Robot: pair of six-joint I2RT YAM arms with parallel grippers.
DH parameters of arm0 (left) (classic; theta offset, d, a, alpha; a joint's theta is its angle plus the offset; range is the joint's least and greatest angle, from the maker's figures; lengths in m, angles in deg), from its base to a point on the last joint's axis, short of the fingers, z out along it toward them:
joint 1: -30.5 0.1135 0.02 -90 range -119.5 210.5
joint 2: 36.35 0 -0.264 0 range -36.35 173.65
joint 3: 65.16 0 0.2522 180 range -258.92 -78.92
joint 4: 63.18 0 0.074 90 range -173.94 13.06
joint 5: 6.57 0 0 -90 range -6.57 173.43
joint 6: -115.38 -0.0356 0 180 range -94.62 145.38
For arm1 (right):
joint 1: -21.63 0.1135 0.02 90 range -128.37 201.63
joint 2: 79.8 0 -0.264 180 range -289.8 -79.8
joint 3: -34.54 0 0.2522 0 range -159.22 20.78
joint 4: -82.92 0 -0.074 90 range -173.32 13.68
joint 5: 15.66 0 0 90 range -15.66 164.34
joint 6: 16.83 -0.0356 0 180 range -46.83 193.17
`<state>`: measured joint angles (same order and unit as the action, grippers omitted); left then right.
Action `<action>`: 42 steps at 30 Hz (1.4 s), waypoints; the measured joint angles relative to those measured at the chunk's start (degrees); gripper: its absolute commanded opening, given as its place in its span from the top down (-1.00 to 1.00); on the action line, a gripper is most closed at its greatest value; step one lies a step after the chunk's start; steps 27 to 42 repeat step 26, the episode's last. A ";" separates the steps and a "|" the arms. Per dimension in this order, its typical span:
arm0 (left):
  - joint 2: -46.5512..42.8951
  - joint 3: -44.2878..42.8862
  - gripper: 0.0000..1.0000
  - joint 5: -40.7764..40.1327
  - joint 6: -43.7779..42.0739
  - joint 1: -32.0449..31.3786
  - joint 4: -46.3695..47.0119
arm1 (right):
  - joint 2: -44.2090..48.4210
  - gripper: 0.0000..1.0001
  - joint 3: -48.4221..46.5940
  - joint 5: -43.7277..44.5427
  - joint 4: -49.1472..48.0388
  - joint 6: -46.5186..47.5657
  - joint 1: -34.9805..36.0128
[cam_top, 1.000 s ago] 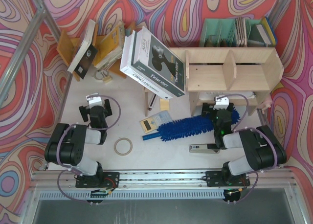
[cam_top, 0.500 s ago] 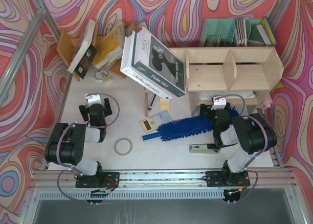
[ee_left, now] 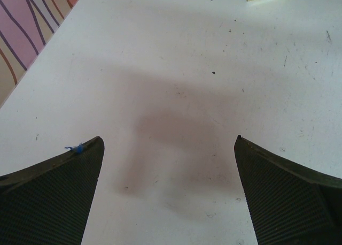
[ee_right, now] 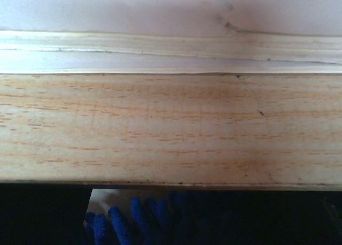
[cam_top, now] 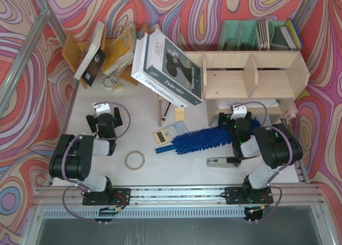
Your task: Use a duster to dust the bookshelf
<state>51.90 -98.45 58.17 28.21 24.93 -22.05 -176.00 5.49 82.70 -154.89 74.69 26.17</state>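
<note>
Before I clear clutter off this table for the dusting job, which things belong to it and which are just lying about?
Job: wide light plywood bookshelf; long fluffy blue microfibre duster.
Lying about: black-and-white cardboard box; tan tape ring; green slotted file organizer.

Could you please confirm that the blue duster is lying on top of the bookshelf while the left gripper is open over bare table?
Not quite. The duster lies on the table in front of the bookshelf, not on top of it, as the top external view shows. The rest holds: the left gripper is open over bare table.
</note>
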 measured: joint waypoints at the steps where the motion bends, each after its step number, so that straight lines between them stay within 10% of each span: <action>1: 0.00 0.00 -0.96 -0.02 0.00 0.00 -0.02 | 0.00 -0.98 0.00 -0.02 0.00 0.00 0.00; 42: 0.00 0.00 -0.96 0.00 0.00 0.00 0.00 | 0.00 -0.97 -0.11 -0.04 0.63 -0.04 0.00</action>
